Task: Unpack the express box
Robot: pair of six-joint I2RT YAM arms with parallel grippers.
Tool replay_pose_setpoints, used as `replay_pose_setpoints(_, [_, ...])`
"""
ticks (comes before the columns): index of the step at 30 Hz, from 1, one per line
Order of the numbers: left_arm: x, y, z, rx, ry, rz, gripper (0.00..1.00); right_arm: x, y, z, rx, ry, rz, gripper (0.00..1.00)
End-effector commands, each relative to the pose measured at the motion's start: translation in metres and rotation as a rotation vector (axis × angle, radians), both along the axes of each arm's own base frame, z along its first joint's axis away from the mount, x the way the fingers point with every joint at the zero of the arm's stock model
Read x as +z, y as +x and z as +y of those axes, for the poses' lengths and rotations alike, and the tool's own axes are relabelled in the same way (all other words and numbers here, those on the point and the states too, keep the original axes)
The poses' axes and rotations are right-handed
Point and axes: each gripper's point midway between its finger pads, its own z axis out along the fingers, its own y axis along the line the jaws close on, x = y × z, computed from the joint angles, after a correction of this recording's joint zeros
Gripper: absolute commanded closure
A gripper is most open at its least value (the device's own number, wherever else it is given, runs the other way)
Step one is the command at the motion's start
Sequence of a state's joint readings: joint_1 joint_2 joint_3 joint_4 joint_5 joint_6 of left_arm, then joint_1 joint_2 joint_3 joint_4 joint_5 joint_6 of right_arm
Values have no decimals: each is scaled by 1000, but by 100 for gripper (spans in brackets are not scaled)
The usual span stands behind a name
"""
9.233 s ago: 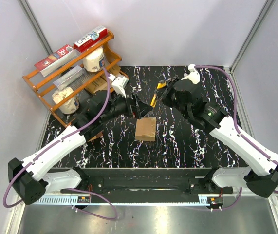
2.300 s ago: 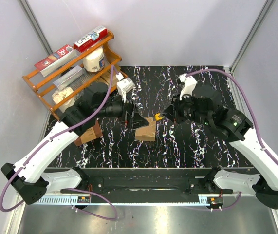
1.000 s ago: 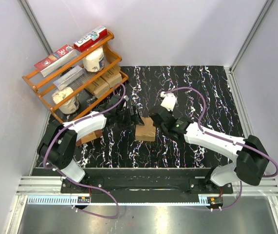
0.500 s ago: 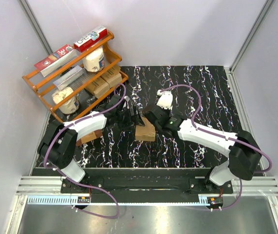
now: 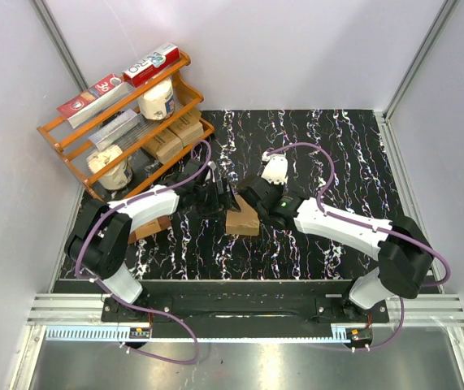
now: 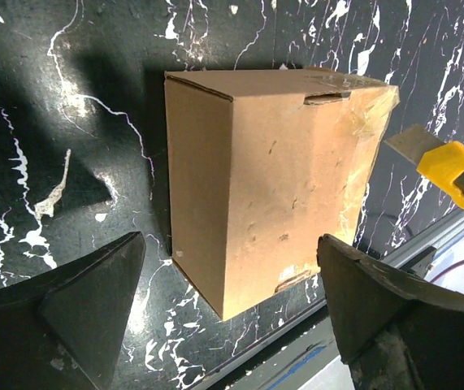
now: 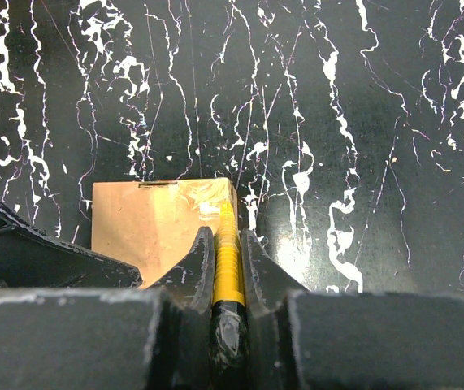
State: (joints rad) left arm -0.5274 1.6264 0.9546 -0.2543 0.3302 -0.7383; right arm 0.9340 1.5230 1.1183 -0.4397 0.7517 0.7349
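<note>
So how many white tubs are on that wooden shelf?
2. One white tub stands on the upper shelf of the wooden rack, toward the far end; the other sits on a lower shelf at the near left end. More could be hidden behind the boxes.

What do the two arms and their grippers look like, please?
Both arms, the left arm and the right arm, have white shells on the long links and black joints and bases. A purple cable runs along each. The left gripper and the right gripper are black, with thick, wedge-shaped fingers. No markings are readable.
</note>
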Motion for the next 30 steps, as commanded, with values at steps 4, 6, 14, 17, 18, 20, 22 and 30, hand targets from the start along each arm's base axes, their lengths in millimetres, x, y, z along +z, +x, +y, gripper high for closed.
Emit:
replay_pose_setpoints(4, [8,10,-1,-1,-14,-28,9,13,7,1,-45,9,-50,100])
replay_pose_setpoints(6, [7,10,-2,-4,-18,-24,10,12,7,1,-41,7,-46,100])
replay_pose_setpoints(14, [8,9,-2,-13,-24,-23,11,7,7,5,-34,2,-35,100])
replay_pose_setpoints(17, [7,9,0,-11,-24,-24,11,6,7,4,-34,0,-32,100])
replay_pose_setpoints(18, [7,8,-1,-13,-24,-20,11,6,7,4,-34,2,-31,100])
replay_pose_setpoints(20, [8,9,0,-11,-25,-23,12,7,7,5,-32,3,-32,100])
replay_pose_setpoints(22, [7,9,0,-12,-24,-20,12,6,7,6,-28,2,-28,100])
replay_pose_setpoints(30, [3,7,-3,-15,-34,5,13,-2,8,13,-10,-5,-3,100])
